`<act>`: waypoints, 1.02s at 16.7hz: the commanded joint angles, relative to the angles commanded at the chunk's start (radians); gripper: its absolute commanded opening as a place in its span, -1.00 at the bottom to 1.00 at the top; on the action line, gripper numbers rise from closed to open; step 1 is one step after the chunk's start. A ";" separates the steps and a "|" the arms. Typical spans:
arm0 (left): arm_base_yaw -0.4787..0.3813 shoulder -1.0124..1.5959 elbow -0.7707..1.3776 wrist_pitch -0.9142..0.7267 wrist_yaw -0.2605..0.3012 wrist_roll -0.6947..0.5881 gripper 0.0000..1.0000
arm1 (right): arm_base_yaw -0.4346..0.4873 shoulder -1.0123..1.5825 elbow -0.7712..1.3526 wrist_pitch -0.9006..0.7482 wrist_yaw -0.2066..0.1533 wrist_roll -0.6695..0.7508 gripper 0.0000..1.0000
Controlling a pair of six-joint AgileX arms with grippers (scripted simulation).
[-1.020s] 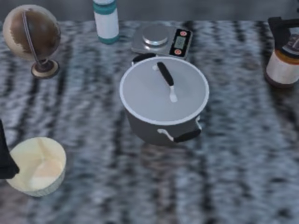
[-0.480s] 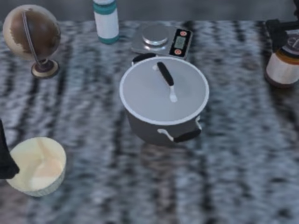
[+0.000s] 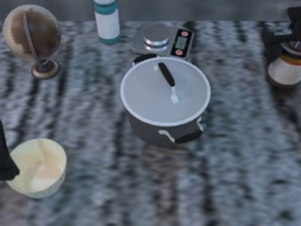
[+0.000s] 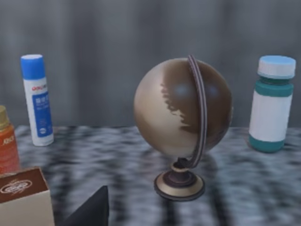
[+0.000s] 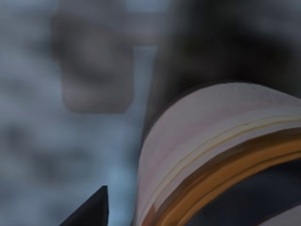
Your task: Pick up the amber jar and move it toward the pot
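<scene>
Right gripper hangs over the small squat amber-brown glass jar at the table's far right edge; whether its fingers are spread or pinching the jar I cannot tell. Seen from the right wrist, the jar's white label and orange band fill the view close up. Well to the left stands the large grey lidded pot. Left arm rests parked beside the cream bowl.
</scene>
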State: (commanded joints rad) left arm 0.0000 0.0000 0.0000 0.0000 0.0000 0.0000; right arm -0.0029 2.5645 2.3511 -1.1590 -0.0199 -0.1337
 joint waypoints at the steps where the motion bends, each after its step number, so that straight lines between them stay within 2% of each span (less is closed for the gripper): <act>1: 0.000 0.000 0.000 0.000 0.000 0.000 1.00 | 0.000 0.000 0.000 0.000 0.000 0.000 1.00; 14: 0.000 0.000 0.000 0.000 0.000 0.000 1.00 | 0.000 0.000 0.000 0.000 0.000 0.000 -0.96; 17: 0.000 0.000 0.000 0.000 0.000 0.000 1.00 | 0.000 0.000 0.000 0.000 0.000 0.000 -1.00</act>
State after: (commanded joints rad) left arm 0.0000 0.0000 0.0000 0.0000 0.0000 0.0000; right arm -0.0029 2.5645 2.3511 -1.1590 -0.0199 -0.1337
